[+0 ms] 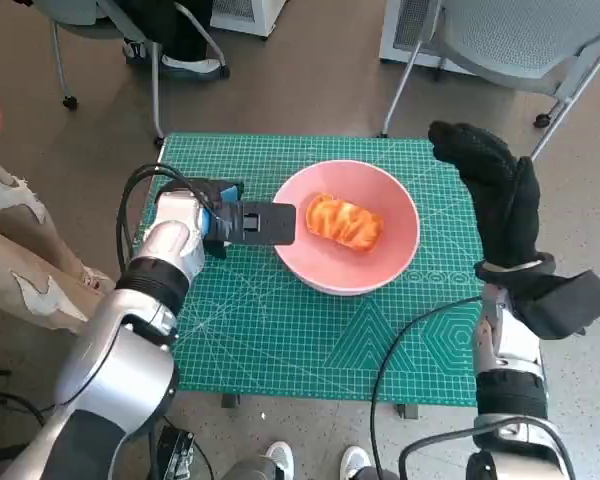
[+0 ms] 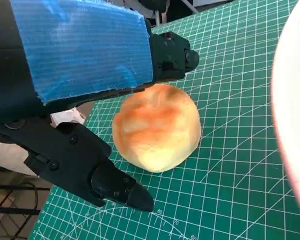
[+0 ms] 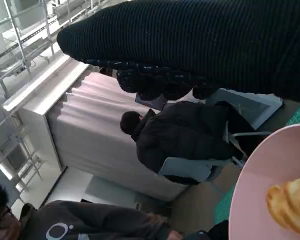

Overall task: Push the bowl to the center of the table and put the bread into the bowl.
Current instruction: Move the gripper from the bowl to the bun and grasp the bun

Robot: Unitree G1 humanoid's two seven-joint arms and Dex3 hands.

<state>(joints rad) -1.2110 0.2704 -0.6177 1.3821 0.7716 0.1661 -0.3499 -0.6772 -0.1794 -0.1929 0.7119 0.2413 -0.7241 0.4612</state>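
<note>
On the green mat (image 1: 280,340), near the middle, sits the pink bowl (image 1: 405,205) w/ an orange bread (image 1: 344,222) inside. Left hand (image 1: 242,222) is just beside the bowl's rim. A 2nd round bun (image 2: 157,127) sits on the mat betw. its fingers (image 2: 175,55), which are apart; can't tell if they grip it. Right hand (image 1: 495,195) is up by the table's far right corner w/ nothing in it, fingers bent; can't tell if closed.

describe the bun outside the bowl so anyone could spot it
On the green cutting mat, find the pink bowl, then the robot's left hand beside it. The round bun lies on the mat between that hand's black fingers: pale yellow with orange-brown streaks, unlike the twisted bread inside the bowl.
</note>
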